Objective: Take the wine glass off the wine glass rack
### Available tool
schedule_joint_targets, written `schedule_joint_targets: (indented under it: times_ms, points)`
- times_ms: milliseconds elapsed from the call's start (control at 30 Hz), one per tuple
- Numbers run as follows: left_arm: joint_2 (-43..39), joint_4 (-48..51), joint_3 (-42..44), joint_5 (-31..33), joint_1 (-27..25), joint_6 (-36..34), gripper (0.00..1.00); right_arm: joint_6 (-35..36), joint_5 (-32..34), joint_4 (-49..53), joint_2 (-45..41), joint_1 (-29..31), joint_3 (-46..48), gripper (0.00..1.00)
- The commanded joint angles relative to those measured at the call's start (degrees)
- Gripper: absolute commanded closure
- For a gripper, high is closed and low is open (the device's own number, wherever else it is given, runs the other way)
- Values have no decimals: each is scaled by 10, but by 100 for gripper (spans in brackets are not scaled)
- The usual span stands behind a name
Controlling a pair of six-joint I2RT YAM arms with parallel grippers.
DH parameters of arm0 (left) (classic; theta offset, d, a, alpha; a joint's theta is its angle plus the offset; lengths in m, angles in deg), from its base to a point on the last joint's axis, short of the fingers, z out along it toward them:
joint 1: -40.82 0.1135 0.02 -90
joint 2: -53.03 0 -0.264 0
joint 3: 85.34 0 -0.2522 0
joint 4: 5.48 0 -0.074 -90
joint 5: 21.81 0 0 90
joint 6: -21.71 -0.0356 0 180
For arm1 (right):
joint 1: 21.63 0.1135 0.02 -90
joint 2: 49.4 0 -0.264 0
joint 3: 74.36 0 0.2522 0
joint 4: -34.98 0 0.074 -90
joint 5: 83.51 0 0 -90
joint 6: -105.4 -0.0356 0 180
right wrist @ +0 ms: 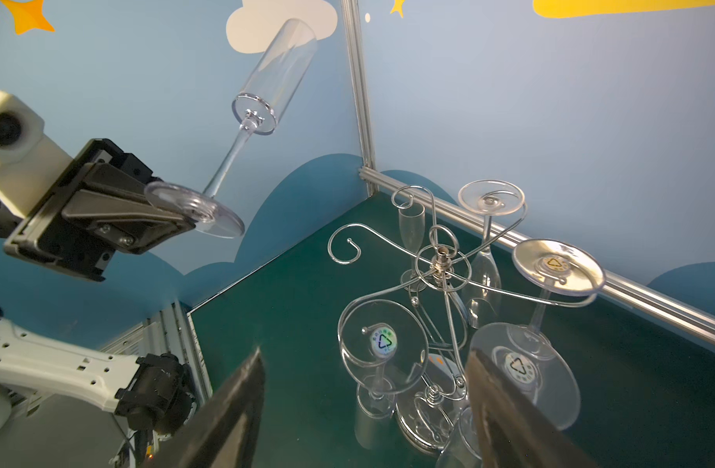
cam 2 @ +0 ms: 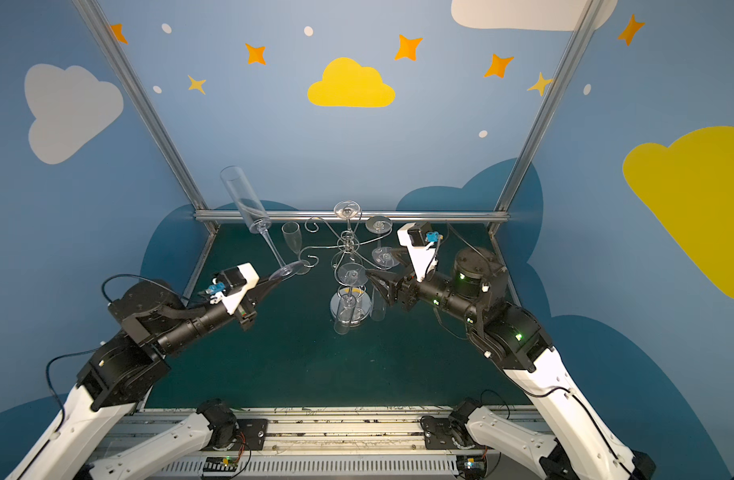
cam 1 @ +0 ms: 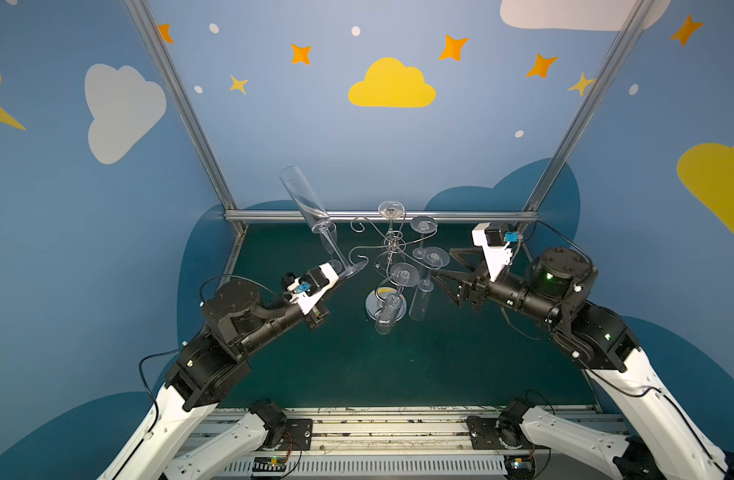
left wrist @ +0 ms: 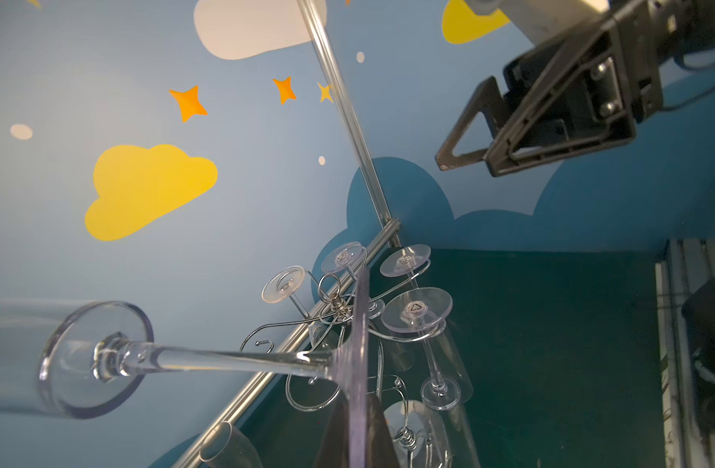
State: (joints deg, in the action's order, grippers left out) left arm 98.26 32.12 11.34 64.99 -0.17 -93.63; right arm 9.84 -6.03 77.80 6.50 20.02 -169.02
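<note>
wine glass: a clear, colourless flute (cam 1: 311,208) (cam 2: 249,203) with a tall, narrow, straight-sided bowl, a long thin stem and a flat round foot. The painted back wall (cam 1: 398,158) shows through the bowl.
wine glass, place: its foot sits at the tips of the left jaws. Stem and bowl run on past those tips, tilted up and away toward the back wall, with the rim farthest out. In the right wrist view, open space shows between the flute (right wrist: 275,77) and the rack.
left jaws: pressed together on the edge of the foot (right wrist: 210,214), pinching the flat disc from both faces. The left wrist view sees that disc edge-on (left wrist: 358,344) between the two dark fingers.
right jaws: spread wide with nothing between them, tips turned toward the rack.
wine glass rack: a shiny chrome wire stand (cam 1: 392,243) (right wrist: 441,259) with curled scroll arms fanning out from a ringed hub, a twisted stem and a round mirror-like base (cam 1: 371,309). It stands between the two sets of jaws, just past the tips of each.
hung glasses: four clear glasses hang bowl-down from the scroll arms, feet uppermost (right wrist: 382,340). One foot (right wrist: 522,372) lies right beside a finger of the right jaws; whether they touch cannot be told.
standing flute: upright (cam 2: 292,239) on the worktop, beyond the tips of the left jaws and beside the rack.
worktop: dark green (cam 1: 357,365), carrying the rack's base.
</note>
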Motion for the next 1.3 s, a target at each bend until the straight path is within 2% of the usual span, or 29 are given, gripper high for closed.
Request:
schedule_joint_targets:
  times_ms: [0, 133, 400, 667, 800, 1100, 1267]
  points:
    - [17, -36, -6, 107, -72, -126, 97, -4, -15, 20, 12, 4, -33, 23]
    - [51, -77, 9, 200, -159, -221, 97, -17, -38, 18, 28, 5, -49, 23]
    - [105, -200, 47, 292, -254, -370, 97, -40, -76, -2, 45, 11, -47, 23]
    - [141, -264, 58, 325, -292, -456, 97, -38, -76, 1, 52, 18, -39, 26]
    - [151, -267, 58, 333, -296, -464, 97, -42, -81, -6, 52, 19, -31, 31]
    - [162, -265, 59, 334, -297, -466, 97, -57, -92, -42, 55, 22, -3, 51]
    - [172, -263, 55, 333, -298, -469, 97, -64, -98, -54, 58, 23, 8, 65]
